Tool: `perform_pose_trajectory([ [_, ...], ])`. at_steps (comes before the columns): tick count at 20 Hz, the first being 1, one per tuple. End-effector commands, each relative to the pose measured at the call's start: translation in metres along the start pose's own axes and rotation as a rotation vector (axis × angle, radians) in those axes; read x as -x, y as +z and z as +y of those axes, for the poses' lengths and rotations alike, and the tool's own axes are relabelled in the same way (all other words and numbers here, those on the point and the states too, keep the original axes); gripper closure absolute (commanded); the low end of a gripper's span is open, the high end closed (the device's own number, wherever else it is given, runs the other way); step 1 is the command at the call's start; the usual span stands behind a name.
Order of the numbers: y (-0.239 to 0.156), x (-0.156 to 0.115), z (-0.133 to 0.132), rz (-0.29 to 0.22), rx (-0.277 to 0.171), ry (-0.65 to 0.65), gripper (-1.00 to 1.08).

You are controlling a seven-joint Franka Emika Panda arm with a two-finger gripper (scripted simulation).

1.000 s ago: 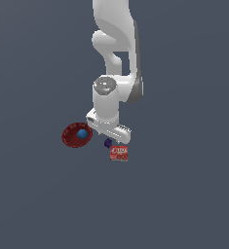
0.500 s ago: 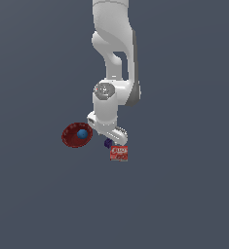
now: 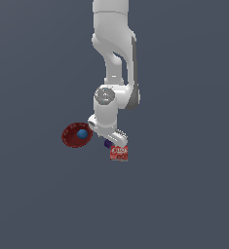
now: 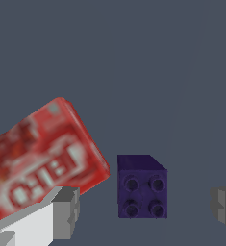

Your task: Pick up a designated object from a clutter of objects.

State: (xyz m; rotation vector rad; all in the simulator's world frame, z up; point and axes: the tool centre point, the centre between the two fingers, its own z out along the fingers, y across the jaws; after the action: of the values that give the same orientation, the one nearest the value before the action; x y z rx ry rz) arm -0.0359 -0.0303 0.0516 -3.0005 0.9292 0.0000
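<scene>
The designated object is a tiny dark purple block (image 4: 142,187) with four round holes on its face; in the exterior view only a sliver of the purple block (image 3: 107,144) shows under the hand. My gripper (image 4: 145,211) is open, one grey fingertip (image 4: 66,211) on one side of the block and the other (image 4: 224,209) on the far side, neither touching it. In the exterior view the gripper (image 3: 111,141) hangs low over the clutter of objects. The red printed box (image 4: 42,156) lies close beside the block.
A dark red disc with a blue centre (image 3: 77,135) sits toward the exterior view's left of the hand. The red printed box (image 3: 119,153) lies just below the hand there. The floor is plain dark grey.
The arm has come down a little toward the block. The three objects have not moved.
</scene>
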Motion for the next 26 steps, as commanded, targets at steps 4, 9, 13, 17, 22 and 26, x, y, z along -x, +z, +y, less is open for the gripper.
perform_pose_trajectory([
  [4,0.023,0.001,0.0,0.0,0.001,0.002,-0.92],
  [9,0.03,0.0,0.0,0.0,0.0,0.002,-0.92],
  [13,0.03,0.0,0.0,0.0,0.0,0.002,1.08],
  [17,0.03,0.0,0.0,0.0,0.0,0.002,1.08],
  [22,0.014,-0.002,-0.015,0.023,-0.022,-0.017,1.08],
  [26,0.008,0.001,-0.016,0.022,-0.022,-0.016,1.08],
])
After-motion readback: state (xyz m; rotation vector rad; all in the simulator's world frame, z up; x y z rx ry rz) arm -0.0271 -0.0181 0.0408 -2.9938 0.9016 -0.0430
